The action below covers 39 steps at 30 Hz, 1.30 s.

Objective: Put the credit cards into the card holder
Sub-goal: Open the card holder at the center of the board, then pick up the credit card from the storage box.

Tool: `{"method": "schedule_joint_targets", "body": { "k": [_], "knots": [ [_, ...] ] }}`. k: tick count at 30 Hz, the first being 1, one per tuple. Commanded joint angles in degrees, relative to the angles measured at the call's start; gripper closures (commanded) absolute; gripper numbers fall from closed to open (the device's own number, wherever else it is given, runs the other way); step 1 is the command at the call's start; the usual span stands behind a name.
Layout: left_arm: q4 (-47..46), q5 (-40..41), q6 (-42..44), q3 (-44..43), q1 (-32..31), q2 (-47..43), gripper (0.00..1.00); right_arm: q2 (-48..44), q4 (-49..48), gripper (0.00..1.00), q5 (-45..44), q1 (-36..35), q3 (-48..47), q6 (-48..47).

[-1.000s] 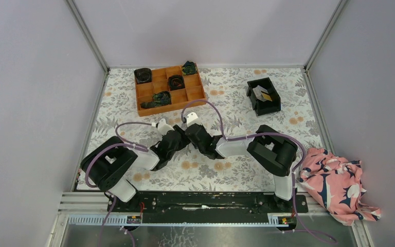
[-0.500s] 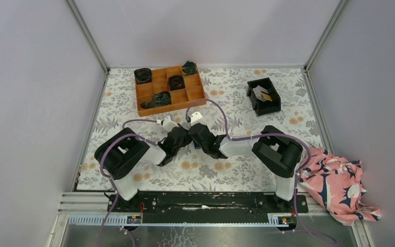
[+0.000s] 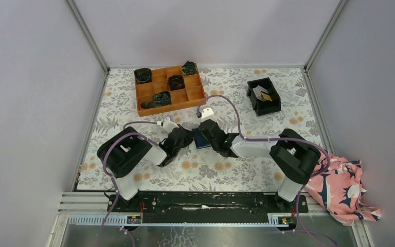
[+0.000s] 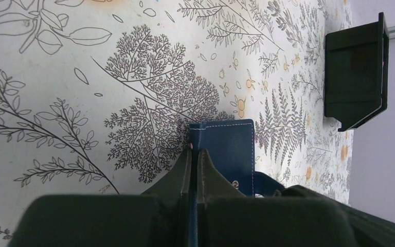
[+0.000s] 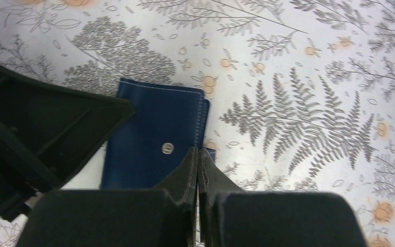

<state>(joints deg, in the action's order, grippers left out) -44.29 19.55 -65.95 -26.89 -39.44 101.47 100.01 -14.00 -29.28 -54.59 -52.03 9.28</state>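
The card holder is a dark navy wallet, held low over the floral table between both grippers. My left gripper is shut on its left edge, and a blue strip shows between its jaws in the left wrist view, where the card holder lies past the left gripper. My right gripper is shut on its closing strap, past the opposite edge. The right wrist view shows the right gripper pinching the card holder just right of its metal snap. The credit cards, yellow and grey, lie in the black bin.
The black bin stands at the back right, seen also as the black bin in the left wrist view. An orange compartment tray with dark items sits at the back. A pink patterned cloth lies off the table's right edge.
My left gripper has closed on the card holder. The right arm has swung right, and the wallet now shows between the two grippers.
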Motion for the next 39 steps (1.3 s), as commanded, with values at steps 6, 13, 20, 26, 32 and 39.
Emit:
{"method": "schedule_joint_targets", "body": {
  "k": [6, 13, 20, 26, 32, 39],
  "knots": [
    [16.22, 3.55, 1.68, 3.48, -0.19, 0.43, 0.98, -7.09, 0.59, 1.00, -0.73, 4.31, 3.61, 2.71],
    [23.65, 6.59, 6.13, -0.34, -0.22, -3.96, 0.90, -7.27, 2.33, 1.00, -1.00, 7.12, 4.07, 5.20],
    [27.93, 8.36, 11.46, -4.27, -0.19, -8.33, 0.55, -9.95, 4.05, 0.63, -3.06, 7.74, 2.36, 5.24],
    [29.78, 8.99, 15.40, -6.87, -0.20, -12.27, 0.35, -14.02, 7.63, 0.45, -4.44, 10.12, -3.00, 3.16],
    [31.65, 9.86, 19.79, -9.74, -0.23, -17.43, 0.29, -16.07, 7.28, 0.29, -7.90, 17.18, -6.04, 1.65],
    [28.64, 3.02, 23.95, -14.41, -0.15, -19.80, 0.27, -10.70, 12.98, 0.18, -7.09, 28.03, -14.23, -0.68]
  ]
}}
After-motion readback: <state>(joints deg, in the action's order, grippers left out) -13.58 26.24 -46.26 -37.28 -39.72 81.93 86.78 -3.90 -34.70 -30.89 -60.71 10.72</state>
